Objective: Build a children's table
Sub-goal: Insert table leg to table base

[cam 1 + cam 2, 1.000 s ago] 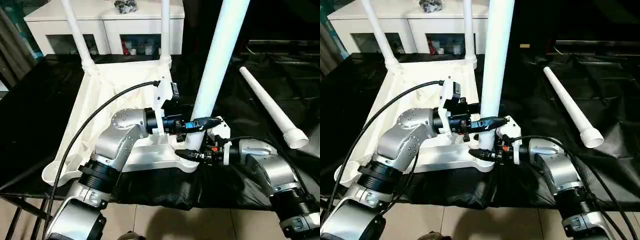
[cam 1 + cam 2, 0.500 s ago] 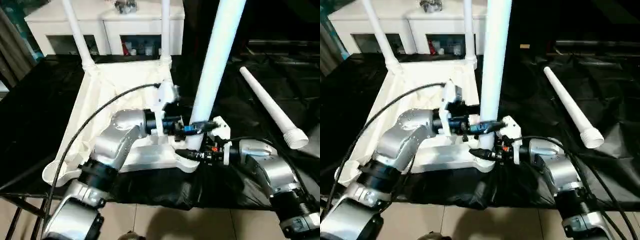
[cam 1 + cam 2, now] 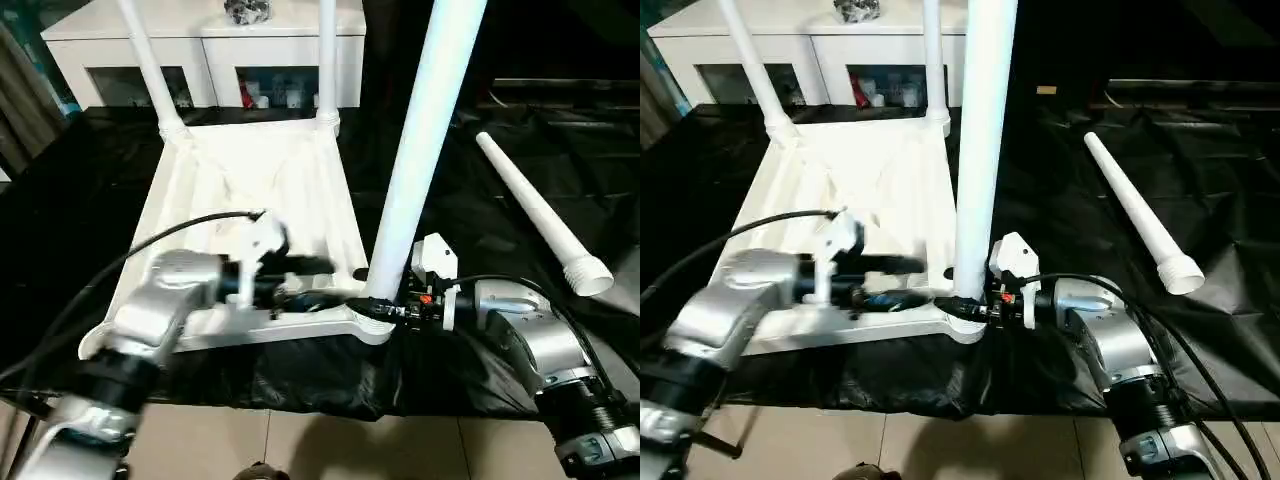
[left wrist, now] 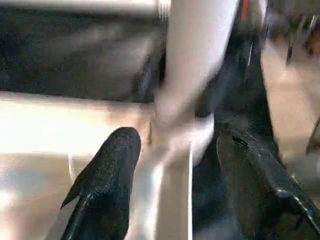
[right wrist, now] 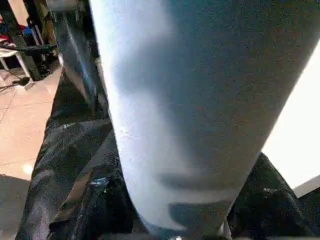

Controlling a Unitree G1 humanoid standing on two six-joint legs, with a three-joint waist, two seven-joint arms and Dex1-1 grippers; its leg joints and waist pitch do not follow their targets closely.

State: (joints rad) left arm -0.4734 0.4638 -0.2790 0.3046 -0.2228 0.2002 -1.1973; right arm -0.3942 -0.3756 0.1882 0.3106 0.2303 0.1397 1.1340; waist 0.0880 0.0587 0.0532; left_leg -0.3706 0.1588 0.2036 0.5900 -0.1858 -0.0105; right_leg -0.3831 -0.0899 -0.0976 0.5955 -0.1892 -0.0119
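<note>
**Third leg stands in its near corner socket**

Left eye view: the white table top point(image 3: 250, 180) lies underside up on the black-draped table point(image 3: 480, 200), two legs point(image 3: 150, 65) standing at its far corners. The right gripper point(image 3: 385, 312) clasps the base of the upright leg point(image 3: 420, 150) at the near right socket. The left gripper point(image 4: 175, 175) is spread wide, released, just beside that leg. A fourth leg point(image 3: 535, 215) lies loose on the cloth, well apart.

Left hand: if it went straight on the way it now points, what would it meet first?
Most likely the upright leg near its base, seated in the tabletop's near corner socket. The left hand points straight at it, fingers apart. The right hand grips that same base just beyond; depth is unclear.
</note>
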